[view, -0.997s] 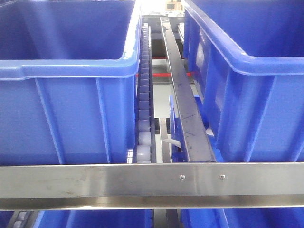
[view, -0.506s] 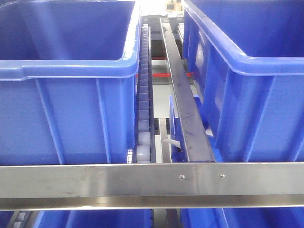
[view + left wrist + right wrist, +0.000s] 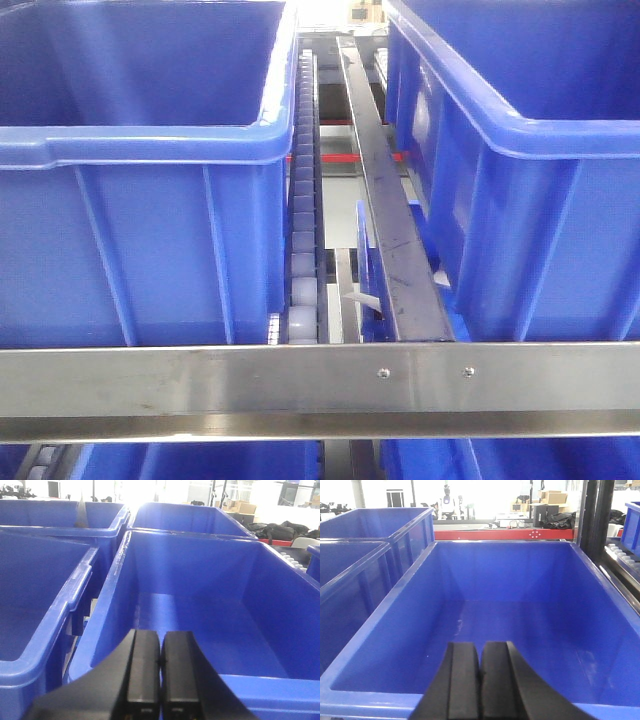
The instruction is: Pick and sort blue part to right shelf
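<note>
The blue part is out of view in every frame. The right shelf [image 3: 300, 385] fills the front view: a steel front rail, a white roller track [image 3: 303, 230] and large blue bins [image 3: 140, 200]. My left gripper [image 3: 160, 645] is shut with nothing between its black fingers, hovering over the near rim of a blue bin [image 3: 200, 605] whose visible floor is bare. My right gripper [image 3: 480, 657] is shut too and holds nothing, poised above another blue bin [image 3: 515, 615] with nothing on its floor.
A second big blue bin [image 3: 530, 170] stands right of a steel divider bar [image 3: 385, 210]. More bins [image 3: 35, 605] sit to the left of the left gripper and to the left of the right one [image 3: 350, 575]. Lower bins show under the rail.
</note>
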You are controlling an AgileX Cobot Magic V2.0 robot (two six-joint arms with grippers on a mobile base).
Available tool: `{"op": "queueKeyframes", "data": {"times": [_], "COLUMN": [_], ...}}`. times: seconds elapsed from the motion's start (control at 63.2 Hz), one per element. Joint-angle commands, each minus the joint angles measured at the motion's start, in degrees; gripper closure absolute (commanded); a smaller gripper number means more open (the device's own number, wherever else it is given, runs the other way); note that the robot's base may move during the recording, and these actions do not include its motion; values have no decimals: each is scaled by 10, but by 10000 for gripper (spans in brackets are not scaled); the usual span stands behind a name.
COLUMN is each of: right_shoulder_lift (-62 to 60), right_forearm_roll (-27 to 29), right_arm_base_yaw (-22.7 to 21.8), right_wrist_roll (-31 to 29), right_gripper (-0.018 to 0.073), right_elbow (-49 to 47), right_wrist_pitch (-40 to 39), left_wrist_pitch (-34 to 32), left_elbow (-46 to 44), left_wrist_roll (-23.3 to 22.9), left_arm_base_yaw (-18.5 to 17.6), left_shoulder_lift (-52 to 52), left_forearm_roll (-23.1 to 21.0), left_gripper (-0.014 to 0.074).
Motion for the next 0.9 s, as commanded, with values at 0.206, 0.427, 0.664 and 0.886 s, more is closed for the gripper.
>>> {"op": "queueKeyframes", "data": {"times": [0.206,0.427,0.664,0.886], "right_shoulder_lift": [5,-50,-102,-102], "right_forearm_roll": [2,3,37,50], "right_arm_base_yaw": [-4,-9,-48,-48], "right_wrist_roll": [-1,-1,-49,-67], "right_gripper": [502,502,502,502], "right_elbow": [-3,57,138,137], "right_wrist_pitch": [-50,-54,-107,-124], "left_wrist_pitch": [-43,-43,-43,-44], "left_elbow": [-18,-18,-18,-18], "left_wrist_roll": [-4,-4,-4,-4], "left_arm_base_yaw": [3,3,3,3], "left_shoulder_lift": [5,5,5,5], "left_forearm_roll": [-7,-7,-7,-7], "left_gripper": [463,463,463,463]}}
